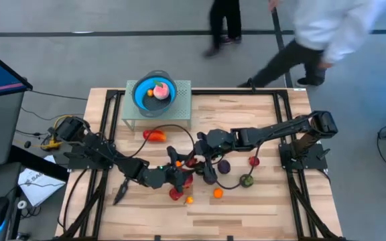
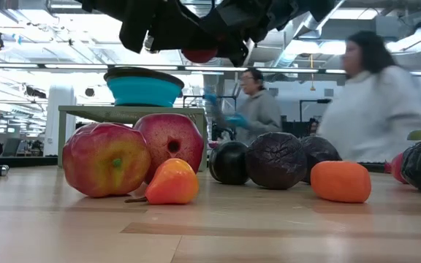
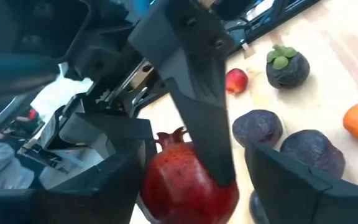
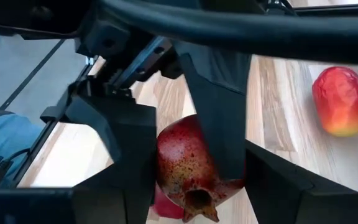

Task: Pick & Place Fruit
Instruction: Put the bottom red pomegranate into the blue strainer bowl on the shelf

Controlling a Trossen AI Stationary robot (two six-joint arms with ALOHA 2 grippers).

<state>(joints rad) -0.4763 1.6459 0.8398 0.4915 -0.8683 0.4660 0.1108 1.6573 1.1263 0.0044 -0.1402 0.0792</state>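
Red pomegranate (image 4: 194, 174) held aloft mid-table between both grippers, likely handover: right gripper (image 4: 191, 186) clamps it, left gripper (image 3: 194, 186) around it, grip unclear. Bowl (image 1: 155, 93) raised at far edge.

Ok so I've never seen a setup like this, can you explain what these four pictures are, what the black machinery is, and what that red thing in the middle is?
The black machinery is two robot arms, the left arm and the right arm, working at a wooden table. One picture looks straight down, one looks across at table height, and two come from cameras on the arms' wrists. Toy fruit lies scattered on the table. A blue bowl on a small stand holds some too. The red thing is a toy pomegranate, up off the table where the arms meet. The right arm's jaws grip it and the left arm reaches it too, so it looks like a hand-over.
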